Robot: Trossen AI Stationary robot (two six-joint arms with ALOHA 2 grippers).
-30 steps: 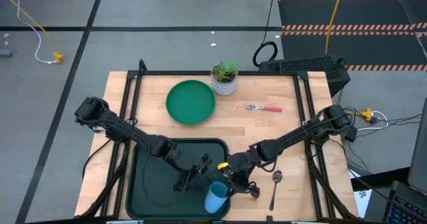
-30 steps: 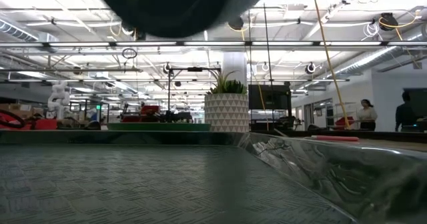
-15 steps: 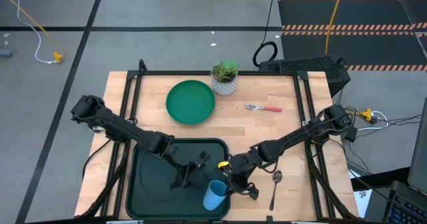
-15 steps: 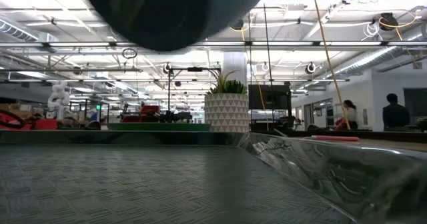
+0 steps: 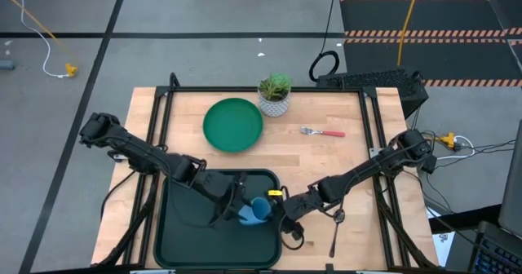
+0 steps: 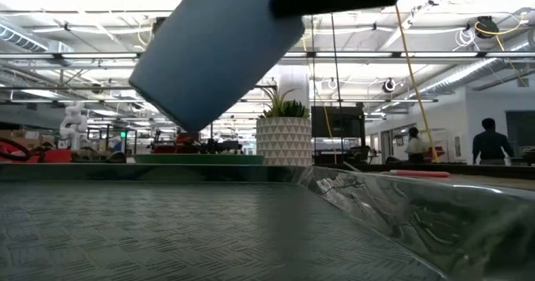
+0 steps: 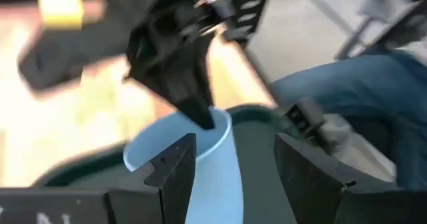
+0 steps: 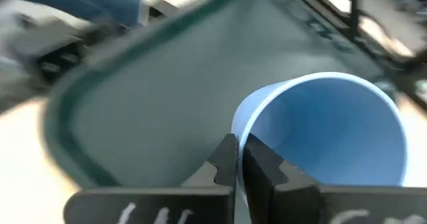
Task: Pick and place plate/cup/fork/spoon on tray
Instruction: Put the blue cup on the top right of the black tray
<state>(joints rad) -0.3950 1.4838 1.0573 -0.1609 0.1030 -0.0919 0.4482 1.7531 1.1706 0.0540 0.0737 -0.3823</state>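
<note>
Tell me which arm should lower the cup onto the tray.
Right, probably: the right gripper pinches the cup at its rim, tilted above the tray; the left gripper only straddles it, fingers open.

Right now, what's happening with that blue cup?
Right gripper pinching cup rim, tilted above tray. Left gripper open around it. Nothing in the way.

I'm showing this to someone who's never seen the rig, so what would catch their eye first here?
Probably the light-blue cup, held tilted above the dark tray at the table's near edge, with the right gripper pinching its rim while the left gripper sits open around it. Next, the green plate beside the potted plant at the far edge, with the fork to the right and the spoon near the right arm.
</note>
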